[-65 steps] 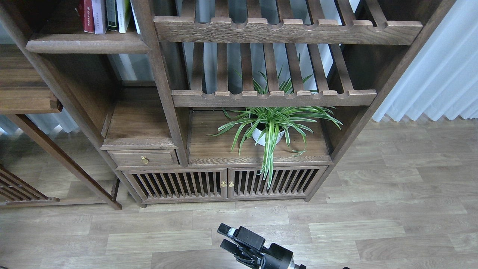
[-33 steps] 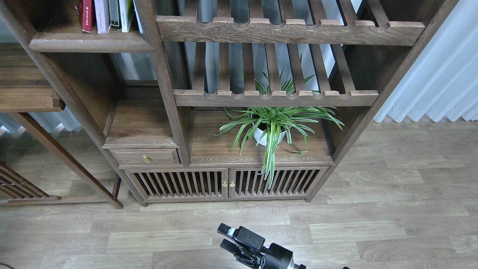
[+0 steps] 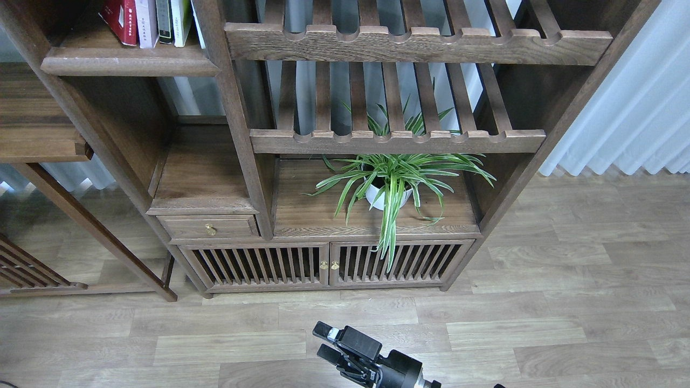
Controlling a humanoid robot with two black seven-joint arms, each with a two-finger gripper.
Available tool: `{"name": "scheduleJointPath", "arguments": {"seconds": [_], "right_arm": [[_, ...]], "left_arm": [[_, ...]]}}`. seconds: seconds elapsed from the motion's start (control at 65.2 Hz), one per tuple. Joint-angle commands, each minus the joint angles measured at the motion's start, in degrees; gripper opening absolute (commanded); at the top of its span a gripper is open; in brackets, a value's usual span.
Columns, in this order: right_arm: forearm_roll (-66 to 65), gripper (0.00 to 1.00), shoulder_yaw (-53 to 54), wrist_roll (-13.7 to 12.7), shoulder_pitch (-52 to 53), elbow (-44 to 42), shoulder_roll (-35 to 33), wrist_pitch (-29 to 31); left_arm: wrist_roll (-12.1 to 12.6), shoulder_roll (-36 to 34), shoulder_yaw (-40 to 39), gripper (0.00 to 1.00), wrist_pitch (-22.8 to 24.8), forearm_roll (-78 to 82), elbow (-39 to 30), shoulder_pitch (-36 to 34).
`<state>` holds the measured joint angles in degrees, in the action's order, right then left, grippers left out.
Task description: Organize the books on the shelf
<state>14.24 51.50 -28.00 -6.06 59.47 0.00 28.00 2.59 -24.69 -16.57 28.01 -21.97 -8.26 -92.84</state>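
The shelf (image 3: 129, 60) is a flat dark-brown board at the top left of the bookcase. On it, cut off by the top edge, stand the thick red book (image 3: 119, 19), leaning left, and the pale lilac-white book (image 3: 145, 21), upright beside it. The dark maroon book is out of view. My right gripper (image 3: 319, 339) is low at the bottom centre above the floor, far from the shelf. Its two fingers are apart and empty. My left gripper is out of view.
A dark-spined book (image 3: 163, 20) and a white-green one (image 3: 180, 20) stand right of the lilac book. Two slatted racks (image 3: 396, 141) fill the middle bay above a potted spider plant (image 3: 388, 186). A small drawer (image 3: 207, 227) and slatted doors (image 3: 323, 264) sit below.
The red book now leans to the left; it stood upright before. The view has shifted slightly. My right gripper has not moved.
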Motion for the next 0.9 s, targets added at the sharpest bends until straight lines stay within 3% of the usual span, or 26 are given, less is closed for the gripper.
{"name": "scheduleJointPath", "arguments": {"seconds": [0.0,0.337,0.383,0.521,0.613,0.797,0.889], "right_arm": [[0.00,0.98,0.00,0.00,0.00,0.03,0.00,0.00],[0.00,0.98,-0.08,0.00,-0.09,0.21,0.00,0.00],[0.00,0.98,-0.08,0.00,-0.09,0.29,0.00,0.00],[0.00,0.98,-0.08,0.00,0.00,0.38,0.00,0.00],[-0.09,0.98,0.00,0.00,-0.09,0.29,0.00,0.00],[-0.09,0.98,0.09,0.00,0.00,0.21,0.00,0.00],[-0.09,0.98,0.18,1.37,0.26,0.21,0.00,0.00]], "left_arm": [[0.31,1.48,2.60,0.08,-0.01,0.00,3.95,-1.11],[1.11,6.14,4.44,0.12,-0.01,0.17,7.20,-0.76],[1.11,6.67,4.44,0.17,-0.01,0.17,7.47,-0.68],[-0.03,8.43,4.44,0.55,-0.01,0.35,8.52,-0.24],[-1.27,8.69,3.65,0.64,-0.01,0.35,8.43,0.47],[-5.22,8.08,3.04,0.94,-0.01,0.17,7.82,1.87],[-5.58,5.88,1.81,0.99,-0.01,0.17,6.85,3.98]]}}
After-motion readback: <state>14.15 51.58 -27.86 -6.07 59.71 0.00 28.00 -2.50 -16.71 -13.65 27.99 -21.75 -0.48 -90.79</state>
